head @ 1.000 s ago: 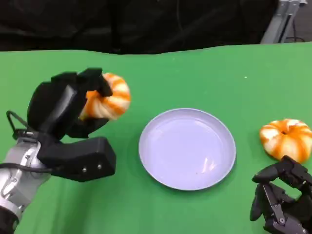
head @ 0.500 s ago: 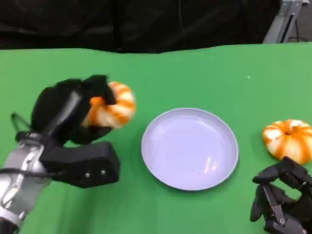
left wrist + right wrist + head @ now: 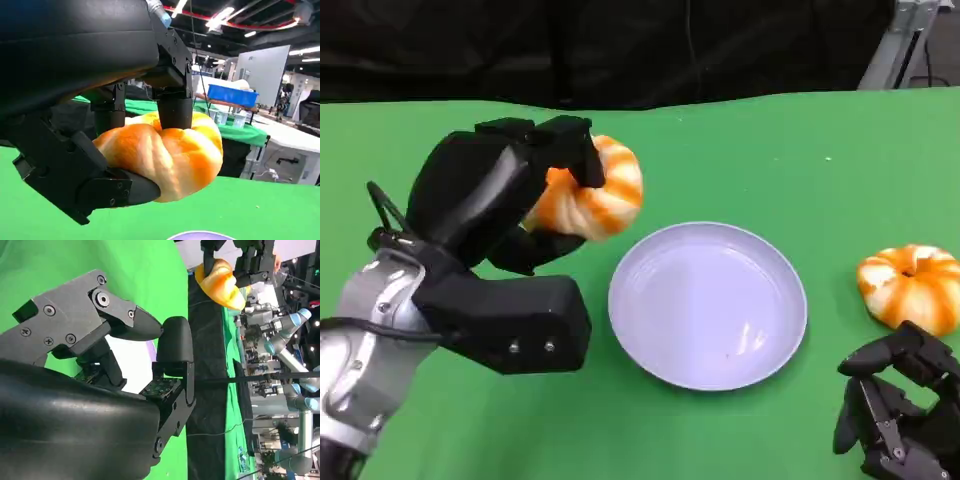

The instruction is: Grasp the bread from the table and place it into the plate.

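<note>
So the bread (image 3: 592, 195) is off the table, gripped in the left hand (image 3: 500, 205) at the upper left of the head view, just beside the plate's (image 3: 650, 350) left rim but not yet over it. Carrying across and releasing remain. A second bread (image 3: 910, 287) lies at right; the right hand (image 3: 895, 415) holds nothing, fingers curled.

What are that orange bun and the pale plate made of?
The bread held in the left hand looks soft, maybe foam or real dough: glossy, orange-and-white swirls. The plate seems hard plastic or melamine: smooth, pale lavender, with a faint sheen.
</note>
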